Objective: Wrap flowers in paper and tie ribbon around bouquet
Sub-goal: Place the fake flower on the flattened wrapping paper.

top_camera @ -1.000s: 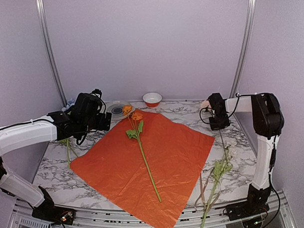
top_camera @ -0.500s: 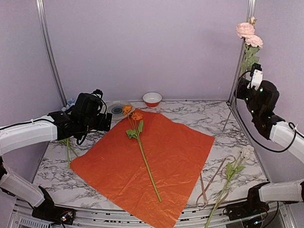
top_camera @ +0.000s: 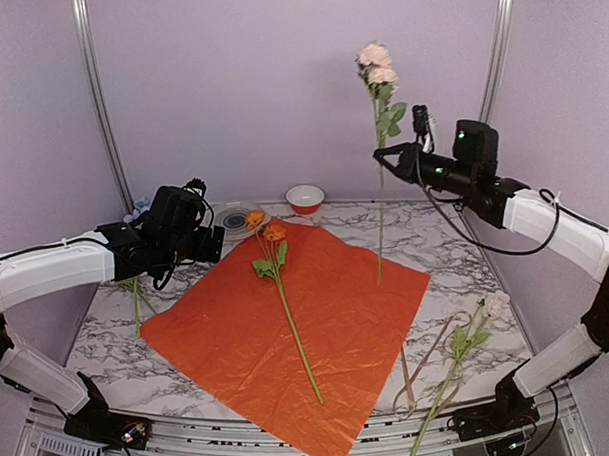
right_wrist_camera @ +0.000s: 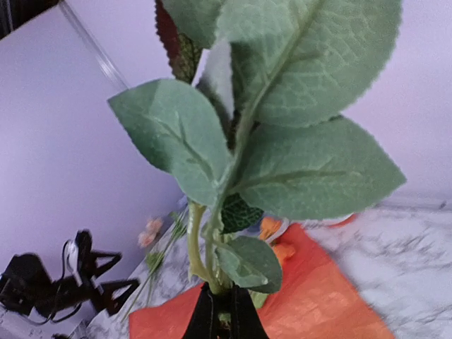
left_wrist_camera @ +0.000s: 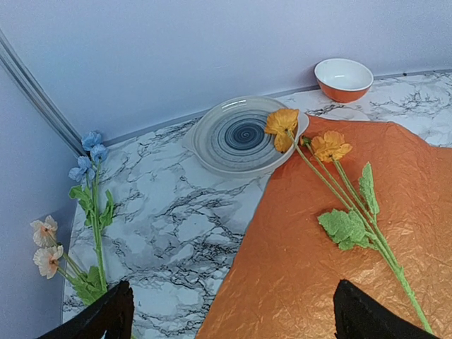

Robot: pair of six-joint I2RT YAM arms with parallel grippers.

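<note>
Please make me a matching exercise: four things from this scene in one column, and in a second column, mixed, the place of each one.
1. pink flower stem
2. orange flower stem
3. blue flower stem
4. bowl

A. lying on the paper
B. on the table, by the back wall
C. held up by the right gripper
D. on the bare table, left of the paper

Pairs: 1-C; 2-A; 3-D; 4-B

Left arm [top_camera: 56,269]: reaches in from the left side, forearm near level, carried low.
Left gripper [top_camera: 213,243]: jaws spread wide, holding nothing; fingertips [left_wrist_camera: 106,318] show at the lower corners of the wrist view.
Right arm [top_camera: 555,224]: raised high, elbow bent, forearm pointing left.
Right gripper [top_camera: 382,157]: jaws pinched on the pink flower stem [top_camera: 379,215], which stands upright.
</note>
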